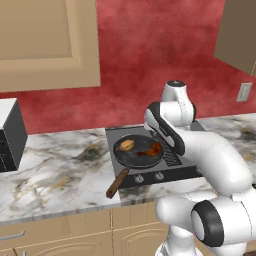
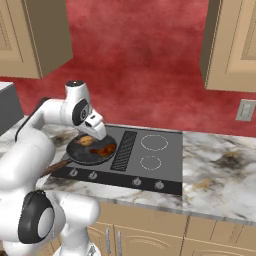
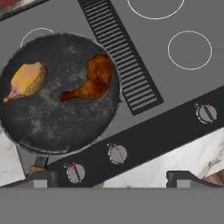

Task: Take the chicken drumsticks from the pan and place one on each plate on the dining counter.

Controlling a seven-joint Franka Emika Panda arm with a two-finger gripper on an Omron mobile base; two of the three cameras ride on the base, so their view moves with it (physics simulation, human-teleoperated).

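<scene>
Pan (image 3: 57,94) sits on stovetop (image 3: 175,87), front-left burner, w/ both drumsticks inside: golden one (image 3: 26,81) & reddish-brown one (image 3: 92,78), lying apart. Pincer (image 3: 109,179) hovers above pan, jaws spread wide, holding nothing. Marble surface (image 1: 55,165) beside stove.

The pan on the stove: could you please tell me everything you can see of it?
The pan is round, dark grey-black, with a speckled, matte-looking cooking surface and a low rim. A long brown wooden handle juts out past the front of the cooktop over the marbled counter. It sits flat on the cooktop's left side, beside the central vent grille. Two drumsticks lie inside, apart from each other: a golden-yellow drumstick and a reddish-brown drumstick. Nothing else touches it.
</scene>
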